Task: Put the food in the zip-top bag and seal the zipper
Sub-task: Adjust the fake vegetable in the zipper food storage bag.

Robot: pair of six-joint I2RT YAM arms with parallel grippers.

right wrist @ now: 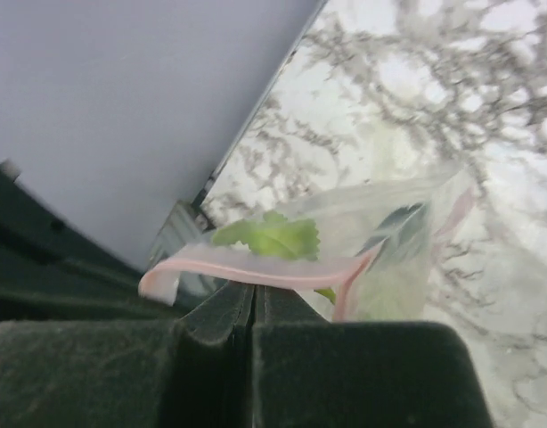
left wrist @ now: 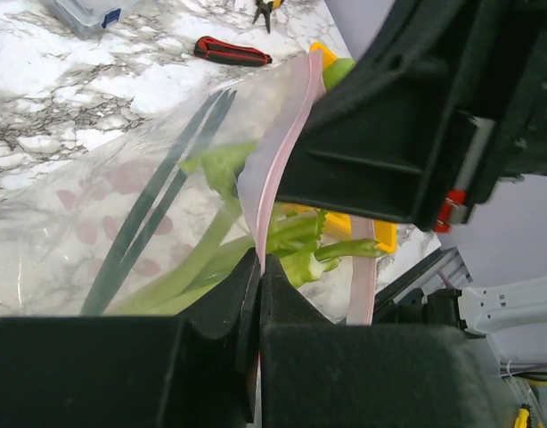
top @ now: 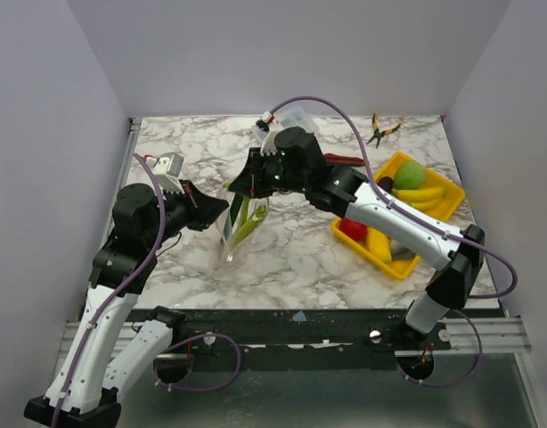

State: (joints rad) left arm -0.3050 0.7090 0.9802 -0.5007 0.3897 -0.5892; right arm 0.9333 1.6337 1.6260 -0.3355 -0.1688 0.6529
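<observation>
Black left fingers [left wrist: 224, 308] closed on thin pink-red zipper strip [left wrist: 278, 152]; right fingers [right wrist: 222, 314] pinched on it too. Floppy clear zip-top bag [top: 231, 236] held upright over marble counter [top: 300, 259], green-white celery stalk [left wrist: 202, 259] inside. Strip to be kept taut, tracks aligned, pinch slid along.

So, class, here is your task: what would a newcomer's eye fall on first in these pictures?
First, the clear bag held up in the middle. Its pink zipper is pinched by the left end effector and the right end effector, and there is green celery inside. Next comes the yellow tray of bright toy produce on the right.
</observation>
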